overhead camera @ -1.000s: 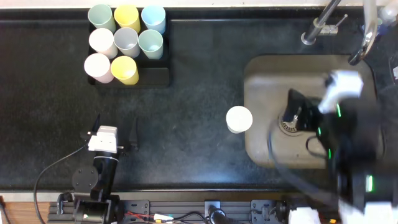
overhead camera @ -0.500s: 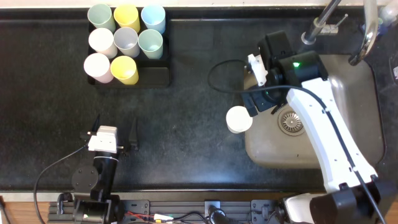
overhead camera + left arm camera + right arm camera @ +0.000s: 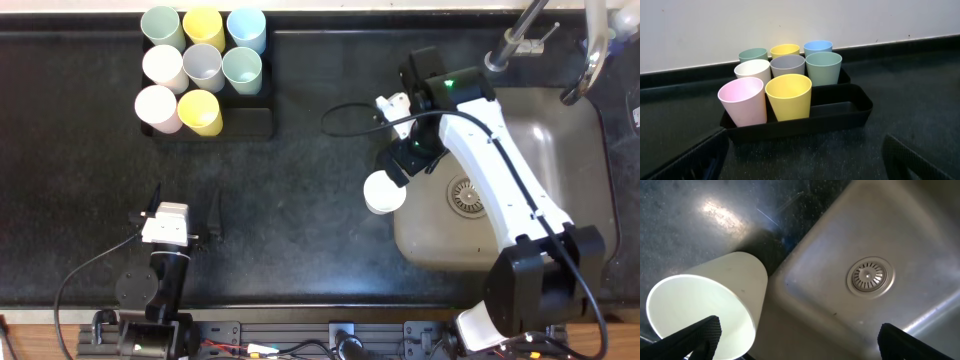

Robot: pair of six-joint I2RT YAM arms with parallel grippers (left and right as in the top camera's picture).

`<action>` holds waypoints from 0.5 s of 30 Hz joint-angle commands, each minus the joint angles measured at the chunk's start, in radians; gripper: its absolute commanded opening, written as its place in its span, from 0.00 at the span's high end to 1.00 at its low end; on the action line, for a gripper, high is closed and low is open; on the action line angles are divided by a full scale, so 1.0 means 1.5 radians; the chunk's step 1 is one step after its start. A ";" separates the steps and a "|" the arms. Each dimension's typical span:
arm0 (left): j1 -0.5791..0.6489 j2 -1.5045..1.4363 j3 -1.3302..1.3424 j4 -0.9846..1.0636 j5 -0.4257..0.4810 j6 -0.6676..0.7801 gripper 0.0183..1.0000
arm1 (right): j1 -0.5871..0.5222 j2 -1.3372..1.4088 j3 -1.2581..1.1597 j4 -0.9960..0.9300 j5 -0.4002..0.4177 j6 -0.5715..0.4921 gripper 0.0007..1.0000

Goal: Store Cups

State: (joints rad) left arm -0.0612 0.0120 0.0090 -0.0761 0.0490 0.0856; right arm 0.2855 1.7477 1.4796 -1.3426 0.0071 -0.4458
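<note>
A white cup (image 3: 384,192) stands upright on the black counter at the sink's left rim, also seen as the white cup (image 3: 705,310) in the right wrist view. My right gripper (image 3: 408,162) hangs just above and beside it, open; the cup's rim lies by one finger (image 3: 697,335), and the right gripper (image 3: 800,347) holds nothing. A black tray (image 3: 250,122) at the back left holds several pastel cups, among them a pink cup (image 3: 742,100) and a yellow cup (image 3: 788,95); its front right slot (image 3: 840,107) is bare. My left gripper (image 3: 186,214) rests open near the front left, facing the tray.
The steel sink (image 3: 560,130) with its drain (image 3: 869,275) fills the right side, and a faucet (image 3: 520,35) stands behind it. The right arm's cable (image 3: 345,110) loops over the counter between tray and sink. Bare counter lies between the tray and the white cup.
The right arm swung out from over the sink toward the left and now hangs by the white cup. The cup, the tray and the left arm have stayed put.
</note>
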 commanded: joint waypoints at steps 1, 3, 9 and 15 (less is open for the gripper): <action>-0.001 -0.006 -0.001 -0.003 0.001 0.012 0.00 | 0.007 0.001 -0.008 0.005 -0.004 -0.013 0.00; -0.001 -0.006 -0.001 -0.003 0.001 0.012 0.00 | 0.007 0.001 -0.032 0.009 -0.001 -0.016 0.00; -0.001 -0.006 -0.001 -0.003 0.001 0.012 0.00 | 0.009 0.001 -0.078 0.043 0.011 -0.015 0.00; -0.001 -0.006 -0.001 -0.003 0.001 0.012 0.00 | 0.006 0.001 -0.078 0.076 0.007 -0.007 0.00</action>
State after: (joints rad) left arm -0.0612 0.0120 0.0090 -0.0761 0.0490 0.0856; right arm 0.2905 1.7485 1.3647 -1.2411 0.0158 -0.4572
